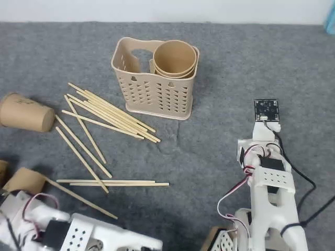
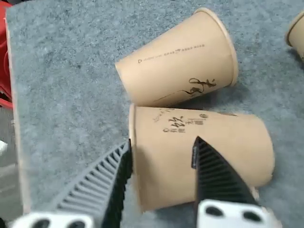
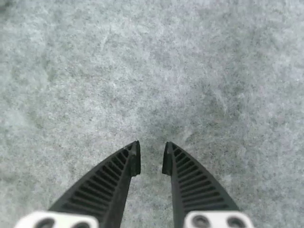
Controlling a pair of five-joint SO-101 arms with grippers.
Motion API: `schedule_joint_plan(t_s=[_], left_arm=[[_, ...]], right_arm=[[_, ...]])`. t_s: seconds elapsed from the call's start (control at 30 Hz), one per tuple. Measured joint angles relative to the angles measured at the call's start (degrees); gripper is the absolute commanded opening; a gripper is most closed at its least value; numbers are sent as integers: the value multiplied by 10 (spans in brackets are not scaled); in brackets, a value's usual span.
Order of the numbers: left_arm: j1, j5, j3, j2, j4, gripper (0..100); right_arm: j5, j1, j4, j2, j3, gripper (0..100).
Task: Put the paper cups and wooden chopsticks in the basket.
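1. Basket [image 1: 152,94] is standing by tabletop's [image 1: 235,63] far edge, approx centre, holding stacked paper cups [image 1: 174,56].
2. Wooden chopsticks [image 1: 107,117] are lying scattered left of centre.
3. Left gripper [image 2: 161,142], at near-left corner, is straddling a sideways paper cup [image 2: 228,152] w/ fingers fairly wide; another cup [image 2: 180,61] is lying just beside.
4. Right gripper [image 3: 152,156] is hanging narrow-gapped over bare tabletop right of centre.

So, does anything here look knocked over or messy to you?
Yes. Several paper cups lie tipped on their sides at the left of the grey mat, and the chopsticks are strewn criss-cross beside them. The basket stands upright, with stacked cups inside.
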Motion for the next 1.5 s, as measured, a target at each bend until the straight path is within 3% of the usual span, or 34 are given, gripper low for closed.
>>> schedule_joint_plan(t_s=[0.17, 0.5, 0.83, 1.0, 1.17, 1.37, 1.5], left_arm=[[-34, -15, -14, 0, 17, 200], [-38, -35, 4, -1, 12, 200], [63, -38, 24, -2, -44, 200], [114, 31, 25, -2, -77, 200], [160, 44, 25, -2, -82, 200], [164, 44, 12, -2, -74, 229], [136, 34, -5, -2, -16, 299]], right_arm=[[2, 1, 0, 0, 0, 91], [2, 1, 0, 0, 0, 91], [24, -13, 7, 0, 0, 91], [24, -14, 7, 0, 0, 91], [24, -12, 7, 0, 0, 91], [24, -11, 7, 0, 0, 91], [24, -13, 7, 0, 0, 91]])
